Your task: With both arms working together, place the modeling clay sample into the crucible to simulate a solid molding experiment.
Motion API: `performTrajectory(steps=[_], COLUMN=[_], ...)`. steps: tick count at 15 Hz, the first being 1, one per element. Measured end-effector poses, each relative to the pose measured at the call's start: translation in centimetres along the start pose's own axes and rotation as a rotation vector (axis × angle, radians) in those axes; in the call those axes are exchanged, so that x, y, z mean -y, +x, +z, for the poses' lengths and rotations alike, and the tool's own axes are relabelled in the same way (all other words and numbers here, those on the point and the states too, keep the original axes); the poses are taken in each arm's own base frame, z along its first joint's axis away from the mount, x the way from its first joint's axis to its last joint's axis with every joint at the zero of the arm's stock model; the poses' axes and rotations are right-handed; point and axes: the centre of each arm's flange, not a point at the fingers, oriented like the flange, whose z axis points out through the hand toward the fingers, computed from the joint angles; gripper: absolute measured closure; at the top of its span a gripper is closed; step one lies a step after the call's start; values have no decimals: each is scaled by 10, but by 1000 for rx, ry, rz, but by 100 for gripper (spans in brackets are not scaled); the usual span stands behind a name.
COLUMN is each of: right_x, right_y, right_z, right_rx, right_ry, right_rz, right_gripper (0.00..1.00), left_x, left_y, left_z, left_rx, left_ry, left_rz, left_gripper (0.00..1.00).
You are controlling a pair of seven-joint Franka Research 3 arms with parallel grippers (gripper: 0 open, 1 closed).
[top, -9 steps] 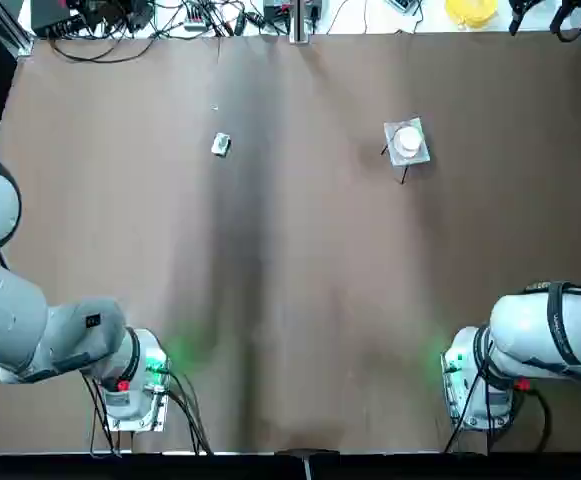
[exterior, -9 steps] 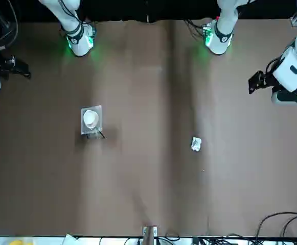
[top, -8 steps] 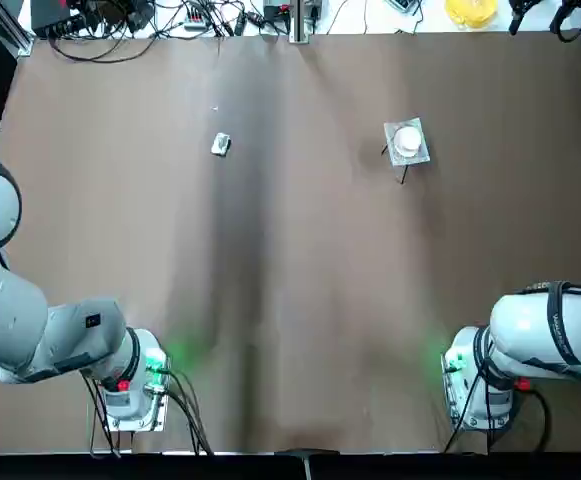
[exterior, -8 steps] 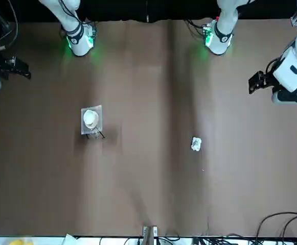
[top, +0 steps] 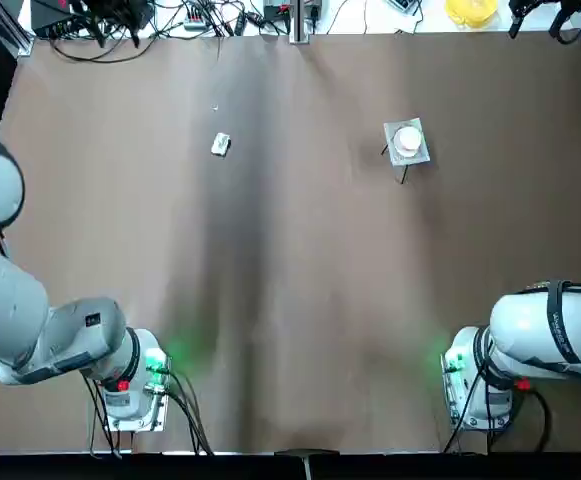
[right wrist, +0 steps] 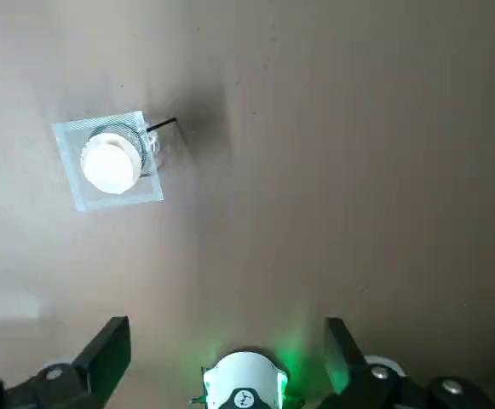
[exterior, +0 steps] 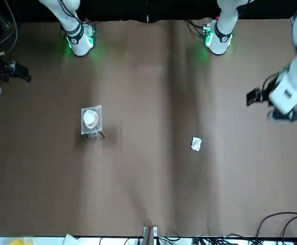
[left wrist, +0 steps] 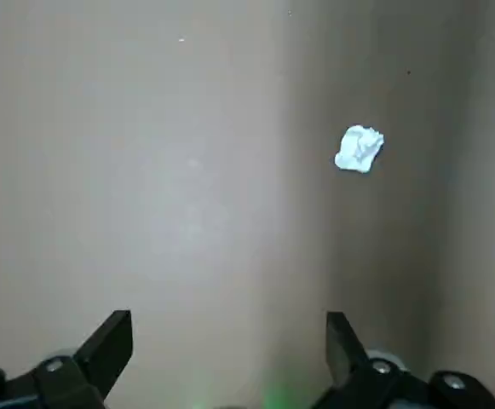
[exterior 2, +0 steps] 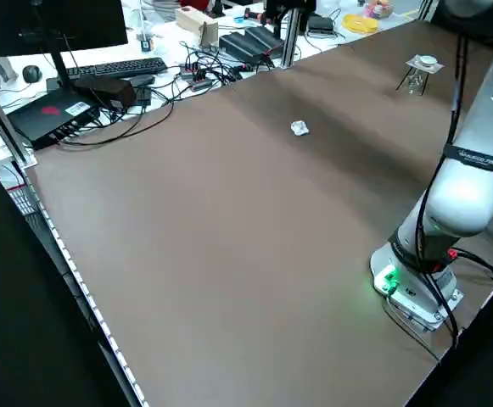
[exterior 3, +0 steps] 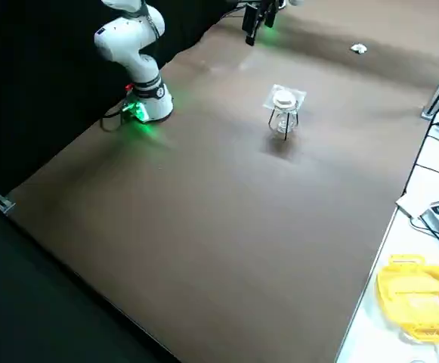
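Observation:
The modeling clay sample (top: 220, 145) is a tiny whitish lump lying on the brown table, left of middle; it also shows in the front view (exterior: 196, 144) and the left wrist view (left wrist: 359, 150). The crucible (top: 407, 141), a small white cup, sits on a square silvery plate with thin dark legs (top: 419, 155) at the far right, seen too in the right wrist view (right wrist: 110, 163). My left gripper (left wrist: 227, 319) hangs open high above the table, well short of the clay. My right gripper (right wrist: 226, 324) is open too, high and short of the crucible.
Cables, a keyboard and dark boxes (exterior 2: 102, 80) lie beyond the table's far edge, with a yellow object (exterior 3: 415, 296) off its far right corner. Both arm bases (top: 135, 385) (top: 475, 385) glow green at the near edge. Bare brown table (top: 310, 280) separates clay and crucible.
In the front view my left arm's hand has moved only a little. The clay and the crucible have stayed where they were.

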Motion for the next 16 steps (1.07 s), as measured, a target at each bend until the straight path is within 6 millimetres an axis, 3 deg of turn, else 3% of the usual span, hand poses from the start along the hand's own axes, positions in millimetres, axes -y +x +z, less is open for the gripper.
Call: performTrajectory(steps=[3,6,12,14,16], right_x=[8,13,2,15,39], right_y=[7,21,74,82,88], right_z=[8,26,111,128,155], right_rx=[10,36,184,185,163], right_ry=[28,100,244,245,235], right_rz=[-17,-28,-18,-33,-50], right_gripper=[0,0,0,2,15], left_x=[-5,-15,-45,-52,-57], left_y=[47,73,90,92,93], left_z=[72,129,190,208,228], left_rx=[16,38,68,83,80], left_ry=[-47,-57,4,11,8], left_rz=[18,43,120,138,150], left_gripper=[0,0,0,0,0])
